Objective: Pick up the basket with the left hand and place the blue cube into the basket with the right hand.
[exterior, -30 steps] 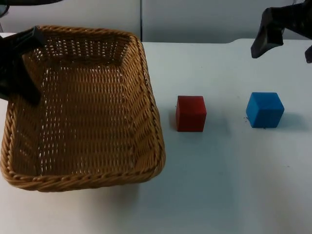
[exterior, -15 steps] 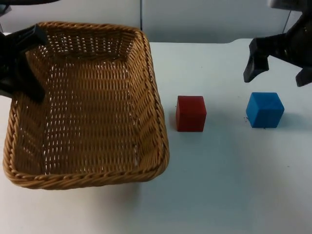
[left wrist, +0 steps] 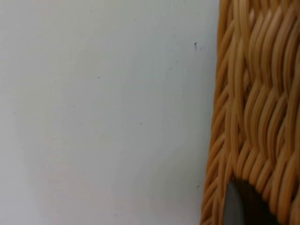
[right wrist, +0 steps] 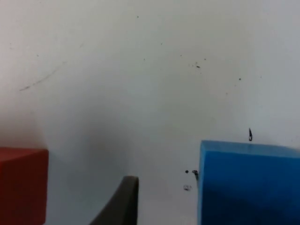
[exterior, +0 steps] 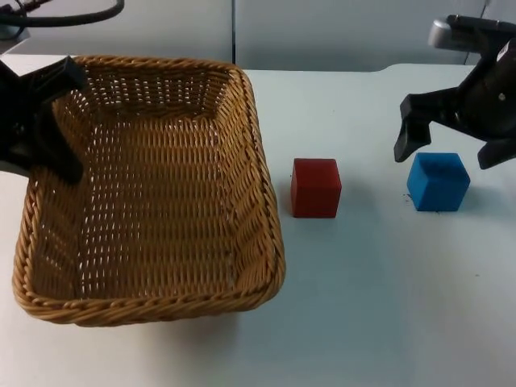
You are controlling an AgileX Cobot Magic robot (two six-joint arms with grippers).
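You have the rectangular woven wicker basket point(exterior: 153, 189) at the left of the white table top point(exterior: 379, 306), held by the left gripper point(exterior: 36, 121), whose fingers are clamped over the basket's left rim; in the left wrist view one black fingertip point(left wrist: 243, 206) presses against the weave point(left wrist: 255, 108), with bare table just beside that wall. The basket's right rim stands near the red cube point(exterior: 315, 187) but apart from it, a strip of bare table between them. The blue cube point(exterior: 438, 181) sits on the table to the right of the red one, well apart from it. Your right gripper point(exterior: 447, 145) hangs over the blue cube's far edge, jaws spread wide, one finger to each side, not touching it. In the right wrist view the blue cube point(right wrist: 248, 183) and red cube point(right wrist: 22, 185) flank a fingertip point(right wrist: 119, 201). The near right of the table lies bare.
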